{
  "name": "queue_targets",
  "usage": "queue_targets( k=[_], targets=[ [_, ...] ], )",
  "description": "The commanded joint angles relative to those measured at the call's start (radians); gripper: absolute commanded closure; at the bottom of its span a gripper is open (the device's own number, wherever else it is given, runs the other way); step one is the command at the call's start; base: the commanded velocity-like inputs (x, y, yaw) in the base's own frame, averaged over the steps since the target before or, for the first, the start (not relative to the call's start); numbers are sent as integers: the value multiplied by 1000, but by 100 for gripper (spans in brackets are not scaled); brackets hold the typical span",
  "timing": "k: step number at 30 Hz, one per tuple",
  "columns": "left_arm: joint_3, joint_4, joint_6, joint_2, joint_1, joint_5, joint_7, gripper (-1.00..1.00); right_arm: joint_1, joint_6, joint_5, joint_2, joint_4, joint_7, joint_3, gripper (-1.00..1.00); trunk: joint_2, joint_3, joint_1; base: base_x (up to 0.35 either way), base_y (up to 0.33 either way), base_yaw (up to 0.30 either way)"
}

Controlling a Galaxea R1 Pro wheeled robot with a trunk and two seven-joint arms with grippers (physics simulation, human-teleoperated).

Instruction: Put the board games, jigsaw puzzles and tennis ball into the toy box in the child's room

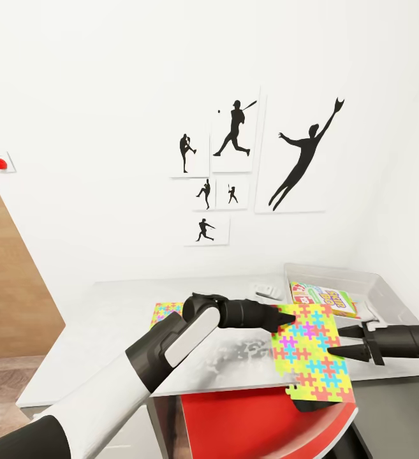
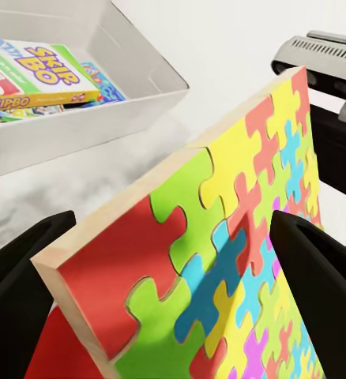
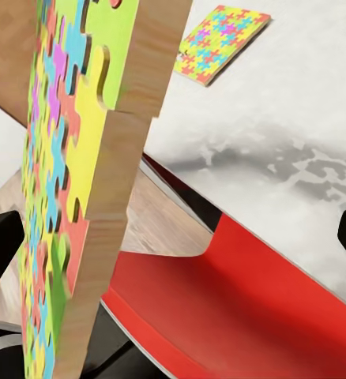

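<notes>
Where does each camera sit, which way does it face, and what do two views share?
Head view: high, facing down at the pale grey table; both arms show.
Left wrist view: along the left pincer, facing the light-grey plastic toy box.
Right wrist view: along the right pincer, facing the red chair seat.
Shared: the held colourful jigsaw puzzle board.
</notes>
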Motion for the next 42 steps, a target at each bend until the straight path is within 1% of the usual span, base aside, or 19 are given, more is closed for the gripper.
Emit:
queue_targets(
  k=[1, 15, 26, 27, 42],
  targets=[
    [1, 0, 4, 0, -1, 15, -2, 100, -1, 6, -1, -1, 0, 0, 0, -100, -2, -2, 1, 0, 0, 0],
    [0, 2, 1, 0, -1, 15, 1, 100, 0, 7, -23, -4, -1, 0, 0, -100, -2, -2, 1, 0, 0, 0],
    [-26, 0, 1, -4, -1, 21, 2, 100, 0, 7, -30, 3, -1, 0, 3, -100, -2, -2, 1, 0, 0, 0],
    [-27, 0, 1, -4, -1, 21, 2, 100, 0, 7, -30, 3, -1, 0, 3, 100, -2, -2, 1, 0, 0, 0],
    [-34, -3, 0, -3, -1, 24, 1, 100, 0, 7, -31, 4, -1, 0, -2, 100, -2, -2, 1, 0, 0, 0]
  ],
)
